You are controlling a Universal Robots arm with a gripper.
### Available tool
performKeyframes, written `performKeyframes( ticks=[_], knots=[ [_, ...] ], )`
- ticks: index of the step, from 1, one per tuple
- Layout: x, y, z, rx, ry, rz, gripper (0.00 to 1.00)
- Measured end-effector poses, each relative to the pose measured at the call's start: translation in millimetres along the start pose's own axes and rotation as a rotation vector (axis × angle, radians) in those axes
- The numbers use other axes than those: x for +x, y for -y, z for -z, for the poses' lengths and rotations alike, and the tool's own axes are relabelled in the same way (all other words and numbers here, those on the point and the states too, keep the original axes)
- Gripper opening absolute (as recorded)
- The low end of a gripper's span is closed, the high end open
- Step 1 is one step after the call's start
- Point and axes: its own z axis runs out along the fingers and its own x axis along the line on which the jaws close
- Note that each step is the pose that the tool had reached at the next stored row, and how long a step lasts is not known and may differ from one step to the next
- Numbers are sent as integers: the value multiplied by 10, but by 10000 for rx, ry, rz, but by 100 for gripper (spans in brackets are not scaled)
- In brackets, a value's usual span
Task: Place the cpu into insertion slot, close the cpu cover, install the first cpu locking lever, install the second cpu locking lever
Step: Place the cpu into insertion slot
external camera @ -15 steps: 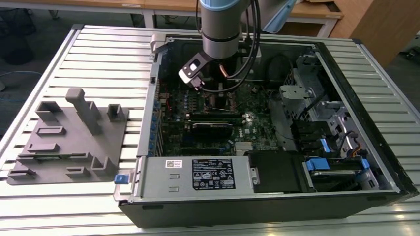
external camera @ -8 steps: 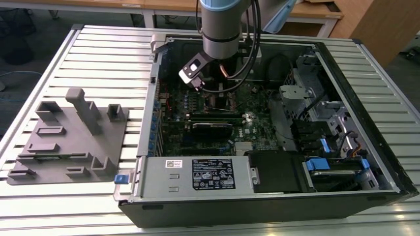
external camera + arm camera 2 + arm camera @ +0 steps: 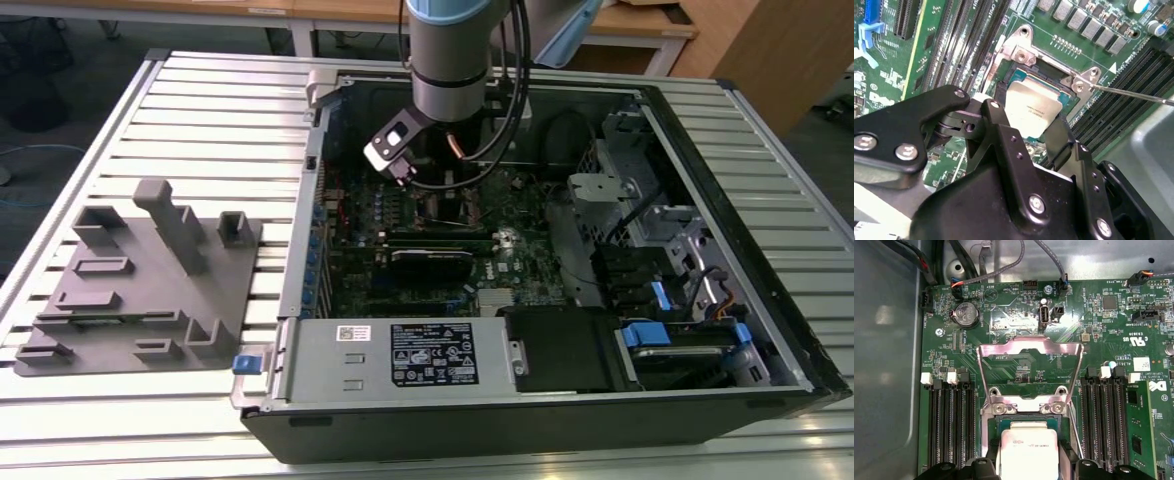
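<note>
In the exterior view, an open computer case was observed lying on a slatted metal table, with a grey fixture plate set on the table at the exterior view's left. The arm was seen reaching into the upper middle of the case, with the gripper positioned over the motherboard.

In the second wrist view, the gripper was found narrowed onto the cpu, its black fingers pressed against two opposite edges of the chip. The cpu was held at the insertion slot, within its silvery rim. Whether it was fully seated could not be determined. A thin locking lever was noted projecting away from one corner of the slot.

In the first wrist view, the cpu cover was recorded swung open and standing clear of the cpu. Memory slots were noted on both sides of the insertion slot.
</note>
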Motion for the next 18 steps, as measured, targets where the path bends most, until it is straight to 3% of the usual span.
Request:
performKeyframes(
  ticks=[10,11,14,18],
  knots=[
    [3,0,-8,-10,-16,-3,55],
    [2,0,-8,-8,-13,-3,61],
    [0,1,-4,-3,-5,-1,61],
    [1,-3,28,-4,-6,-2,61]
  ],
)
